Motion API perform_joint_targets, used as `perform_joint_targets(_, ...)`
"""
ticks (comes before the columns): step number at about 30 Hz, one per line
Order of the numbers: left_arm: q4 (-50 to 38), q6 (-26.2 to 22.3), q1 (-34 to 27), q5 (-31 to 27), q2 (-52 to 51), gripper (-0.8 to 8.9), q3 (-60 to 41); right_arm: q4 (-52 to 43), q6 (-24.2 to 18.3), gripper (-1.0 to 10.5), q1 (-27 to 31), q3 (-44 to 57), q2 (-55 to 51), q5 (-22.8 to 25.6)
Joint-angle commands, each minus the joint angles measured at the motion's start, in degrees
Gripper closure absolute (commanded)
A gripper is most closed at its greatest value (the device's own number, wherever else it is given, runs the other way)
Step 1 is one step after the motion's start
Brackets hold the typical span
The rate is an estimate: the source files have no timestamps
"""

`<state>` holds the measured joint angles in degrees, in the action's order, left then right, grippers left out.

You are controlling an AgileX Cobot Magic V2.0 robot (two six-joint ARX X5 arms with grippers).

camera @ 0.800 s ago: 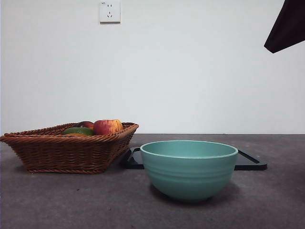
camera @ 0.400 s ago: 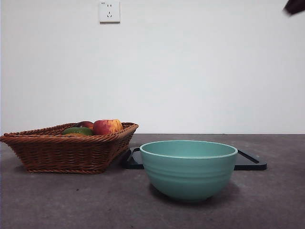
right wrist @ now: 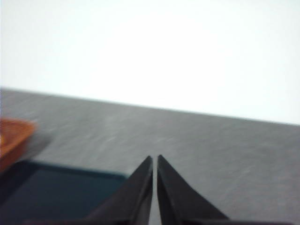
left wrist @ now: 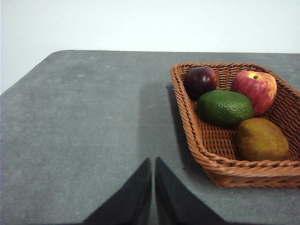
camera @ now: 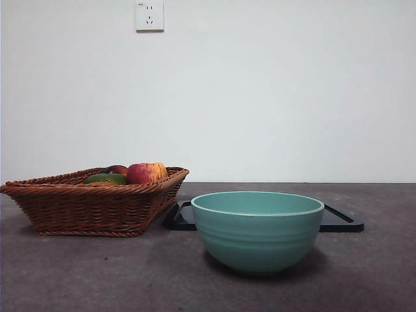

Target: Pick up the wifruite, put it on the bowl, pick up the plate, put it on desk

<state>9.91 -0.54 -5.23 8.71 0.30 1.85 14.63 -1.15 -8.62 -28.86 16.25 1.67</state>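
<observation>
The wifruite (left wrist: 261,139), a dull brown oval fruit, lies in the brown wicker basket (left wrist: 220,161) at its near corner. The front view does not show it clearly. The teal-green bowl (camera: 257,230) stands upright on the dark grey desk (camera: 97,276), and its inside is hidden. My left gripper (left wrist: 153,161) is shut and empty above the bare desk (left wrist: 79,131), beside the basket. My right gripper (right wrist: 154,159) is shut and empty above the desk, near the black tray (right wrist: 56,192). Neither gripper shows in the front view.
The basket (camera: 91,207) stands left of the bowl and also holds a red-yellow apple (left wrist: 254,89), a green fruit (left wrist: 225,107) and a dark red fruit (left wrist: 200,80). The flat black tray (camera: 341,221) lies behind the bowl. A white wall with a socket (camera: 149,15) is behind.
The dark arm tip at the front view's top right corner rose and left the view. The bowl, basket and tray have not moved.
</observation>
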Motion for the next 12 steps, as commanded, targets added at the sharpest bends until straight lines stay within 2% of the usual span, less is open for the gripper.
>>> perform_joint_targets(1,0.46,0.13,-0.11,-0.15,-0.11,8.02,-1.16,-6.08,-1.16,9.4,1.92,5.49,-3.04,0.52)
perform_joint_targets(7,0.46,0.13,-0.11,-0.15,-0.11,8.02,-1.16,-15.1,-1.01,9.4,3.26,16.11,-8.13,2.19)
perform_joint_targets(12,0.46,0.13,-0.11,-0.15,-0.11,8.02,-1.16,-15.82,-0.94,9.4,3.3,21.53,-11.93,4.07)
